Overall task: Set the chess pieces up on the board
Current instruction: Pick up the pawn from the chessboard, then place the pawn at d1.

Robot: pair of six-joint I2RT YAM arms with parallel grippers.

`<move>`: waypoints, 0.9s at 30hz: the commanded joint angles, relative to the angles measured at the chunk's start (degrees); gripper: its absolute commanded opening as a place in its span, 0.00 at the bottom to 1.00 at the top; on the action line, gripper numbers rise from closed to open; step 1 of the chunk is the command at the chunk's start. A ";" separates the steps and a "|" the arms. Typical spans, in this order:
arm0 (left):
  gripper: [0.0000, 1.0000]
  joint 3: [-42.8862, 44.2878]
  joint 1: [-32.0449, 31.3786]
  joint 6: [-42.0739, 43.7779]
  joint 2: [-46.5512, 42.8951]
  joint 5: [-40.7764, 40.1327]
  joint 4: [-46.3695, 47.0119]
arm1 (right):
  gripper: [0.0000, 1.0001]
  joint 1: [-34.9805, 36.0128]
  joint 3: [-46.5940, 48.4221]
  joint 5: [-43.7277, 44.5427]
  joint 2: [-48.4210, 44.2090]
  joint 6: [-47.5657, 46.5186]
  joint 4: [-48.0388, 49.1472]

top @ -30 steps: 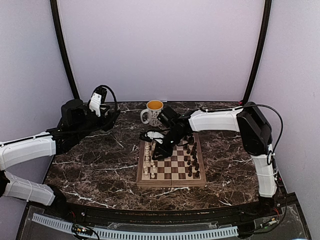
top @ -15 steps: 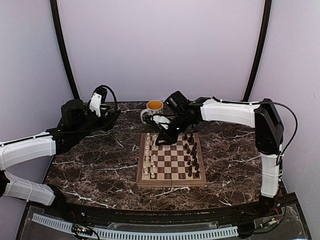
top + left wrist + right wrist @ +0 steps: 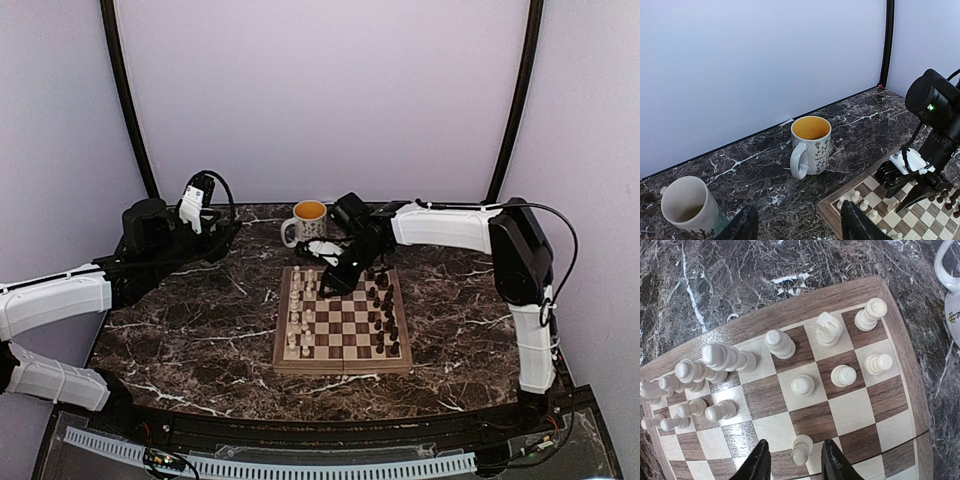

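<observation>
Since half a second ago the right arm has dipped a little, bringing the right gripper (image 3: pixel 796 444) down over the far end of the board (image 3: pixel 342 352); a second ago it was reaching further in over the middle squares. The left arm has not shifted at all.

In the right wrist view the two fingers are spread apart with a white pawn (image 3: pixel 801 450) standing between them. A gap shows on each side of it, so nothing is gripped yet. That pawn stands out ahead of the other white pieces (image 3: pixel 790 355), which fill two rows at this end of the board. One dark square in the pawn row looks bare. The straddling pose therefore reads as lining up a pinch to carry the stray pawn back into line.

From above, the dark pieces (image 3: pixel 385 305) crowd the opposite side of the board, so each colour keeps to its own side. The board itself lies flat on the marble table (image 3: pixel 200 320), near its middle.

The left gripper (image 3: pixel 797 210) hangs part open and holds nothing. It is parked off to the side, above the table near a cream mug (image 3: pixel 685 206) and a yellow-lined mug (image 3: pixel 811 145), most likely to leave the board free for the other arm.
</observation>
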 commanded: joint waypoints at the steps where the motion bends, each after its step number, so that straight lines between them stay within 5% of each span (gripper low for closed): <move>1: 0.58 0.01 0.55 0.38 -0.98 0.54 0.43 | 0.34 0.06 2.65 0.14 2.42 0.53 -1.77; 15: 0.58 0.18 0.51 0.56 -1.00 0.89 0.43 | 0.11 0.20 3.30 -1.43 2.84 0.66 -2.51; 27: 0.58 0.13 0.48 0.64 -1.16 0.92 0.39 | 0.09 2.97 8.74 -4.22 5.98 0.10 -4.99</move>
